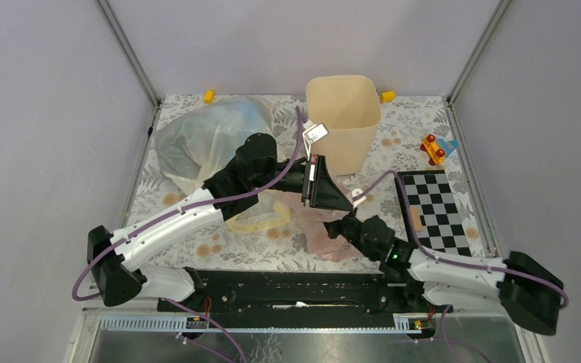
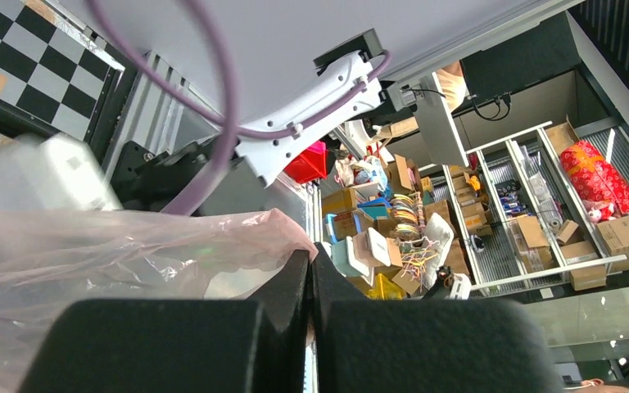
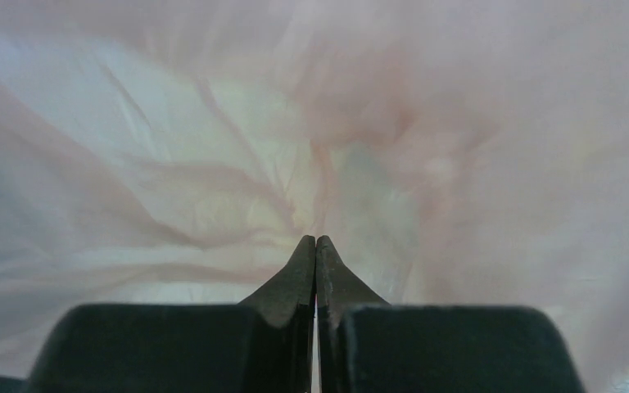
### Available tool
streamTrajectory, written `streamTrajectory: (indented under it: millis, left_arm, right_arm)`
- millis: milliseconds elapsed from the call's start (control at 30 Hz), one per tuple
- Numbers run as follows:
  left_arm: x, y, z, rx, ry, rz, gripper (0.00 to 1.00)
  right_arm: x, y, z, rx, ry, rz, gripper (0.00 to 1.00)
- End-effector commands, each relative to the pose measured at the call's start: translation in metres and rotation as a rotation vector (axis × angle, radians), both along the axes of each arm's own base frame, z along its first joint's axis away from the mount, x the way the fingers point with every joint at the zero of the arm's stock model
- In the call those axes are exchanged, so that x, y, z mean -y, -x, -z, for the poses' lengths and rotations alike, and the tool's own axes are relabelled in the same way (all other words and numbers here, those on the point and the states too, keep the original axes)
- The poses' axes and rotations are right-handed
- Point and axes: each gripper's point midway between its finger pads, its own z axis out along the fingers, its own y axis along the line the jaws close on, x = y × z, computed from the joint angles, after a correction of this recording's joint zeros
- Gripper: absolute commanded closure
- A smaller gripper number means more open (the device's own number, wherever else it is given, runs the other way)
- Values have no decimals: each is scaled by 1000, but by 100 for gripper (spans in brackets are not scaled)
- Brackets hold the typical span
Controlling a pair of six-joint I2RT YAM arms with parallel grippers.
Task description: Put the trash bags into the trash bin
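Left wrist: my left claw clamped pink trash bag edge; right claw sat closed against its film. Judged flimsy, slippery; bunched folds grip best.

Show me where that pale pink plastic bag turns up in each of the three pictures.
Top external: the pink bag lies crumpled low in the centre, left of the checkerboard.
Left wrist: the bag spreads across the lower left, reaching the shut left gripper.
Right wrist: the bag fills the whole picture behind the shut right gripper.
Shared landmark: the checkerboard also shows top left in the left wrist view, but not in the right wrist view.
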Motion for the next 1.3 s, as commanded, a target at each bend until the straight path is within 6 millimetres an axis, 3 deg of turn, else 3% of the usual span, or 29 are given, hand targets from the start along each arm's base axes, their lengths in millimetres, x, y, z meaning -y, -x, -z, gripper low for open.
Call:
streamTrajectory:
  millis: [0,100,200,367,567,767,1000,1267]
  left_arm:
    - [2,4,-31,61,102,5,100]
    - [3,6,-31,58,109,20,100]
    - [-1,10,-43,83,136,29,100]
    - [-9,1,-60,115,153,-24,100]
    - [-32,-47,-38,80,98,-156,100]
    - [-56,-80,-2,61,5,-260,100]
    - [-78,-105,53,70,-176,-387,99]
    - [-90,-104,52,86,-187,-414,99]
  right_arm:
    - [58,-21,-51,74,-143,299,100]
    - [86,-17,-56,70,-145,375,100]
    - [96,-11,-55,59,-134,376,100]
    - [79,-2,-62,85,-137,257,100]
    - [61,-4,-68,59,-87,211,100]
    - [26,-5,-47,-6,-86,129,100]
    - [11,-12,-11,-72,-71,146,100]
    - [-1,9,32,-183,-49,35,100]
